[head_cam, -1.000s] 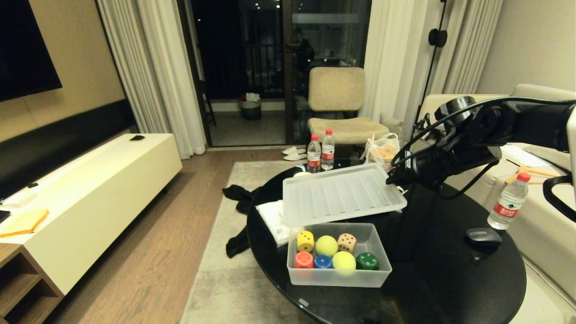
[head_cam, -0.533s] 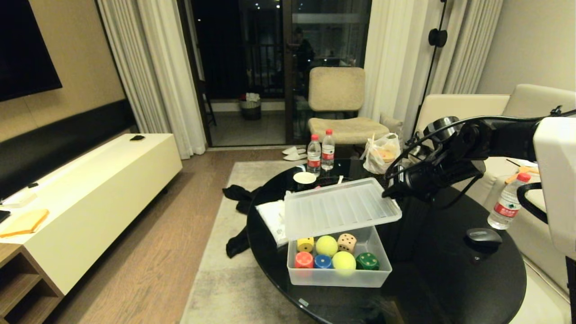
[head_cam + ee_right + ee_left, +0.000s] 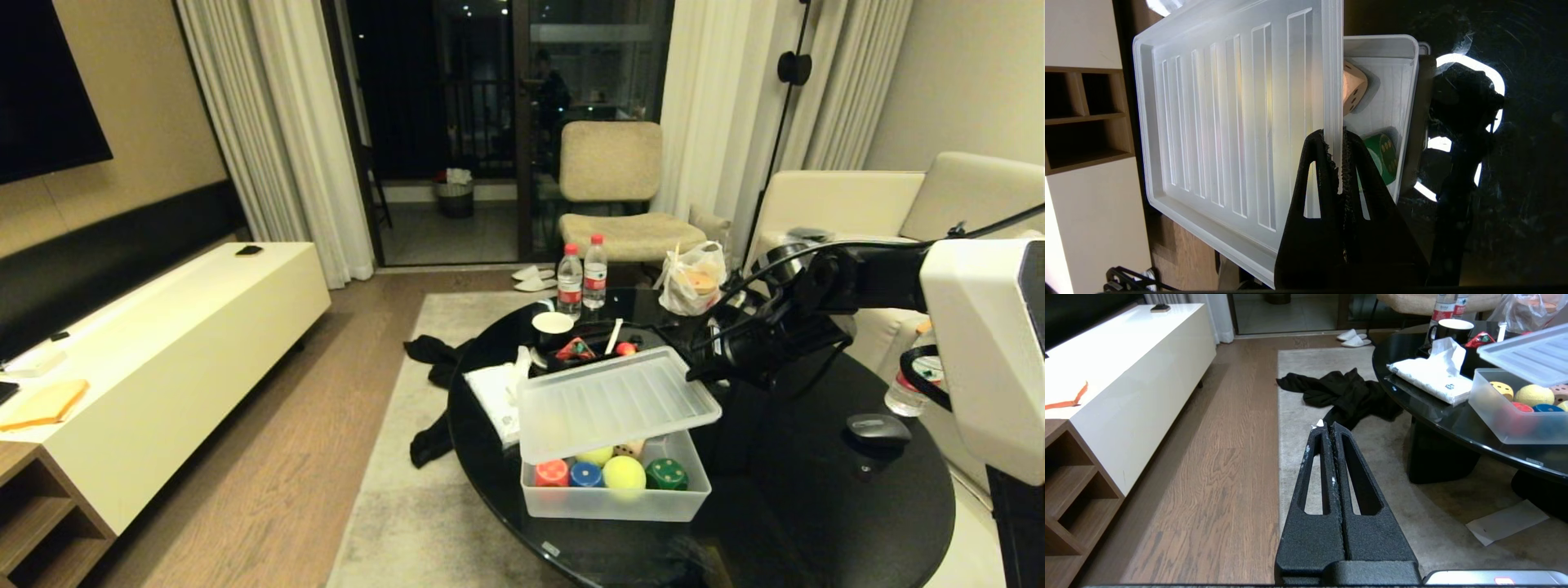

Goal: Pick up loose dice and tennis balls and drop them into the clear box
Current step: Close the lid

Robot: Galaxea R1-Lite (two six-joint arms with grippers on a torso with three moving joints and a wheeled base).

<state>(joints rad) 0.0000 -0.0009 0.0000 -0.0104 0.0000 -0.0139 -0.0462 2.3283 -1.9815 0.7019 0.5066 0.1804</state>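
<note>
Head view: right end effector (image 3: 700,375) pinching lid (image 3: 614,400) over clear box (image 3: 614,500).

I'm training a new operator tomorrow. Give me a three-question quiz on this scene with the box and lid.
1. True or false: the lid lies flat and fully seated on the clear box.
2. Which gripper holds the lid: A left, B right, C neither?
3. Fill in: the die nearest the box's front right corner is dark ___.

Key: 1 false, it is tilted above the box, held by one edge; 2 B, the right gripper is clamped on its rim, while the left gripper hangs shut over the floor; 3 green.
</note>
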